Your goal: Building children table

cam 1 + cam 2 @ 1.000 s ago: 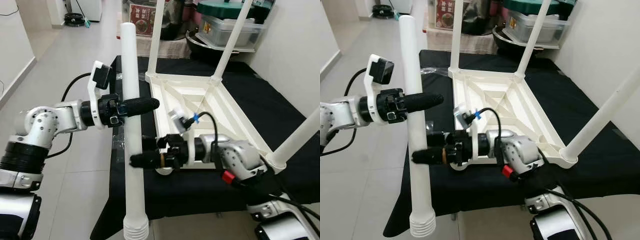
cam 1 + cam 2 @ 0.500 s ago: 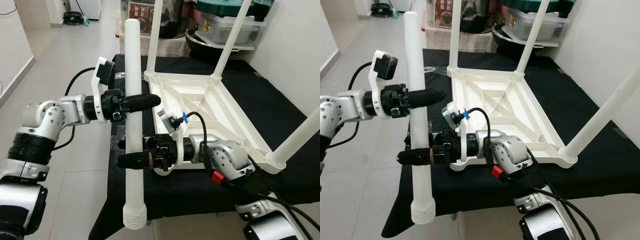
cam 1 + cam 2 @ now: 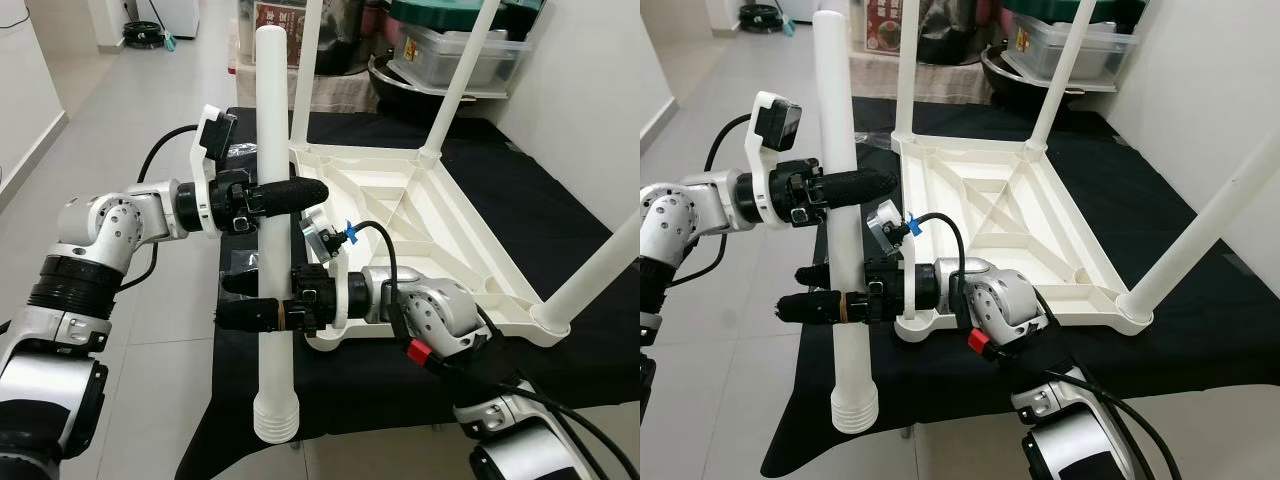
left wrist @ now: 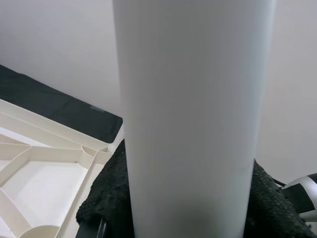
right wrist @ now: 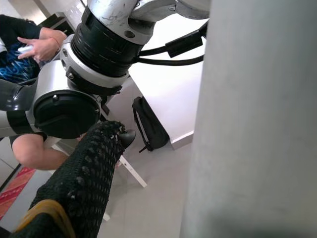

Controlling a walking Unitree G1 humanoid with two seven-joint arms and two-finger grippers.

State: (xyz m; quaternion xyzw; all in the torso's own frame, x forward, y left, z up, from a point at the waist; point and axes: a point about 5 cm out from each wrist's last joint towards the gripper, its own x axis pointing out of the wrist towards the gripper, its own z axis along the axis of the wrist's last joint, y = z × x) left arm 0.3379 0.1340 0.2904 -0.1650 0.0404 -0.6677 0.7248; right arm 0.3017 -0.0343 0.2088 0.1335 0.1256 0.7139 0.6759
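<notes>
**Only the left gripper clamps the loose leg, now nearer the tabletop's empty corner**

The white table leg [image 3: 270,250] stands almost upright off the near left edge of the black-covered table [image 3: 560,230], its ribbed threaded end pointing down over the floor. The left gripper [image 3: 285,194] holds it high up, black fingers closed around the tube from the left. The right gripper [image 3: 250,312] is around it lower down, its two fingers reaching leftward and open on either side of the leg. In the left wrist view the leg [image 4: 193,119] fills the middle with a dark finger pad [image 4: 106,198] against its side; in the right wrist view one mesh-covered finger [image 5: 84,183] lies just beside the tube.

The upturned white tabletop [image 3: 420,230] lies ribs-up on the black cloth, with three legs already standing in its corners. The near left corner socket [image 3: 915,325] is open, just beside the right gripper's wrist.

Compared with a second ago, the leg sits higher in the picture and closer to the tabletop: its threaded end has risen from the picture's bottom edge, and its top now reaches further up toward the boxes behind. The right gripper's fingers extend further to the left past the leg, and the left arm has swung in closer. The tabletop and its three fitted legs have not moved.

A seated person's hand [image 5: 42,47] shows in the right wrist view.
</notes>
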